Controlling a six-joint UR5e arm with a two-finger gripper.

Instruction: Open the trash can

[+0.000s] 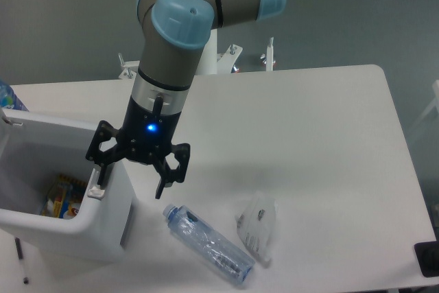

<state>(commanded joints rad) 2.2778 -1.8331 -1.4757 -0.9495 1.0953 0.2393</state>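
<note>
Plainly the trash can (103, 221) stands at the left edge of the table (309, 142), its top open so that colourful waste shows inside; where the lid sits I cannot make out. It looks like a stiff, smooth, hollow plastic box, probably light and apt to slide if shoved sideways. The grey push tab (96, 193) on its near rim is the sensible place to act, pressed straight down. The pincer (130, 186) hangs with jaws spread and gripping nothing, one finger (100, 175) right at that tab. A clear bottle (208, 243) lies nearby.
</note>
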